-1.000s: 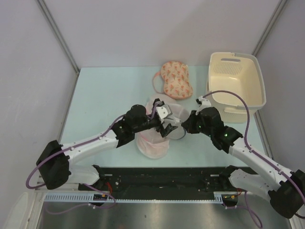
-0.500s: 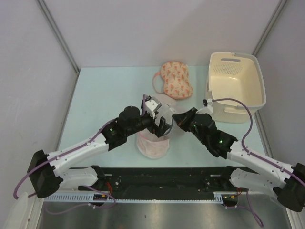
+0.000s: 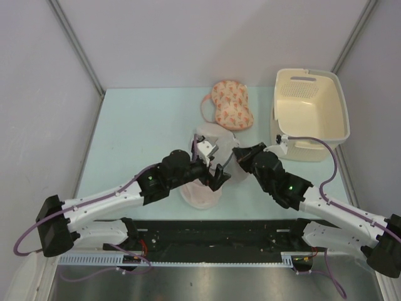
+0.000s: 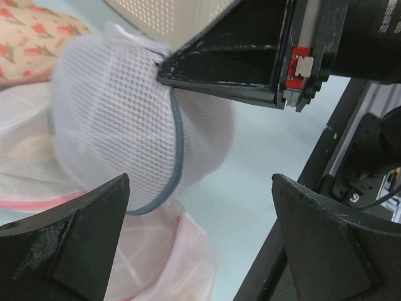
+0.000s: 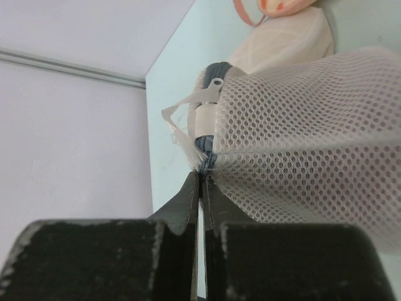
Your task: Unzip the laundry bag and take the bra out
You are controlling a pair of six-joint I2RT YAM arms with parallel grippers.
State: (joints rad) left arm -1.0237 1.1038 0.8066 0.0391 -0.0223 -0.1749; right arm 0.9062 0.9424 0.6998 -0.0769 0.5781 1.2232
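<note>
The laundry bag (image 4: 119, 119) is a white mesh dome with a grey zip rim (image 4: 177, 150). My right gripper (image 5: 202, 177) is shut on its zip edge and holds it well above the table. The white zip pull (image 5: 213, 88) sticks out just past the fingertips. In the top view the bag (image 3: 224, 158) hangs between the two grippers. My left gripper (image 4: 200, 251) is open and empty, just near of the bag and not touching it; it shows in the top view (image 3: 217, 177) too. The right gripper (image 3: 237, 153) is at the bag's right. The dark red bra is hidden.
Two pink-trimmed mesh pouches (image 3: 200, 193) lie under and behind the bag; one shows in the left wrist view (image 4: 156, 251). A peach patterned bra (image 3: 230, 105) lies at the back. A cream basket (image 3: 310, 113) stands at the back right.
My right gripper has moved up a little and still pinches its zip edge. My left gripper has drawn back toward the near edge and stands open.
</note>
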